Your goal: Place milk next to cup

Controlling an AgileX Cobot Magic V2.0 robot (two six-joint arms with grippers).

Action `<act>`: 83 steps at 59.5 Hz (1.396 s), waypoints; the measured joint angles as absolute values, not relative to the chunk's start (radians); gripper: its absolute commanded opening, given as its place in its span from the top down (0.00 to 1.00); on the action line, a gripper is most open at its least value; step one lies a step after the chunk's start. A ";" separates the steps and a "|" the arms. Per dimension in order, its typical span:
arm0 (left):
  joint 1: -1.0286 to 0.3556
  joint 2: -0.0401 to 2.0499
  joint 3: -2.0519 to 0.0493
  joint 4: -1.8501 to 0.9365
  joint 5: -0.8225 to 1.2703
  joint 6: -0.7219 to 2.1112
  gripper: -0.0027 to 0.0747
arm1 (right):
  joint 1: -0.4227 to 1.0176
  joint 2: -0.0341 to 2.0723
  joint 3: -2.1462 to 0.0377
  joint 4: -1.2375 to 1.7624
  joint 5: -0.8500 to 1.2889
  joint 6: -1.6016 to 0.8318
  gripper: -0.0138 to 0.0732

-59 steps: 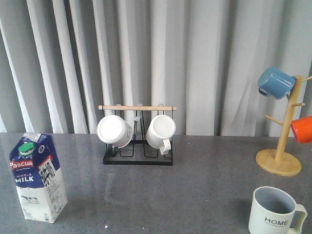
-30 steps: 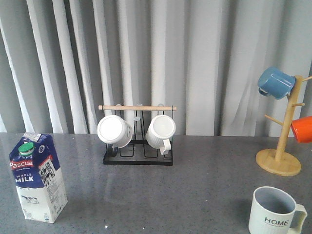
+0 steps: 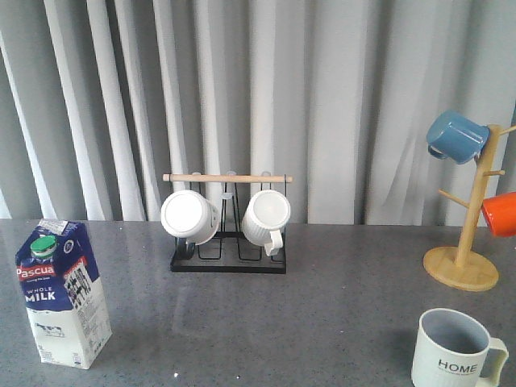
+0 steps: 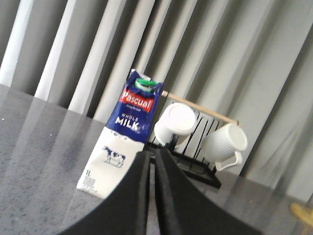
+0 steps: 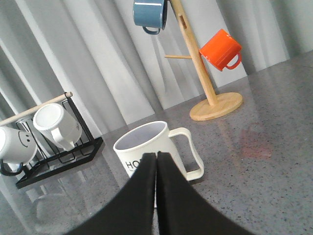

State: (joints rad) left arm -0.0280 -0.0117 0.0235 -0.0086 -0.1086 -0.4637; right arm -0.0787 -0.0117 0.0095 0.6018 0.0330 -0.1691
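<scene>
The milk carton, blue and white with a green cap, stands upright at the front left of the grey table. It also shows in the left wrist view, just beyond my left gripper, whose black fingers are pressed together and empty. The cup, pale with "HOME" lettering and a handle to the right, stands at the front right. In the right wrist view the cup stands just beyond my right gripper, also shut and empty. Neither gripper shows in the front view.
A black wire rack with a wooden bar holds two white mugs at the back middle. A wooden mug tree at the back right carries a blue mug and an orange mug. Grey curtains hang behind.
</scene>
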 measured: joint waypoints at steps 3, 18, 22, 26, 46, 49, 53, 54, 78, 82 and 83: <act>-0.028 -0.012 0.024 -0.009 -0.145 -0.500 0.82 | -0.079 -0.012 -0.022 0.598 0.056 -0.186 0.73; -0.028 -0.012 0.024 -0.009 -0.218 -0.702 0.50 | -0.079 0.029 -0.191 0.583 0.113 -0.234 0.28; -0.028 -0.012 0.024 -0.010 -0.220 -0.715 0.42 | -0.079 0.065 -0.209 0.583 0.106 -0.235 0.19; -0.028 -0.012 0.024 -0.042 -0.236 -0.719 0.36 | -0.079 0.092 -0.211 0.591 0.082 -0.235 0.12; -0.028 -0.012 -0.103 -0.005 -0.227 -0.721 0.34 | -0.079 0.203 -0.403 0.582 0.125 -0.376 0.17; -0.028 -0.007 -0.180 0.079 -0.147 -0.721 0.34 | -0.079 0.257 -0.481 0.549 0.168 -0.409 0.18; -0.028 0.030 -0.282 0.179 -0.037 -0.720 0.34 | -0.079 0.343 -0.586 0.490 0.217 -0.427 0.19; -0.028 0.045 -0.313 0.202 0.000 -0.719 0.34 | -0.079 0.368 -0.612 0.476 0.229 -0.428 0.19; -0.028 0.430 -0.717 0.217 0.343 -0.498 0.34 | -0.079 0.737 -0.769 0.101 0.329 -0.281 0.26; -0.028 0.460 -0.729 0.175 0.344 -0.454 0.34 | -0.079 0.784 -0.760 0.035 0.366 -0.192 0.26; -0.028 0.467 -0.729 0.165 0.345 -0.445 0.34 | -0.079 0.798 -0.755 0.015 0.374 -0.163 0.26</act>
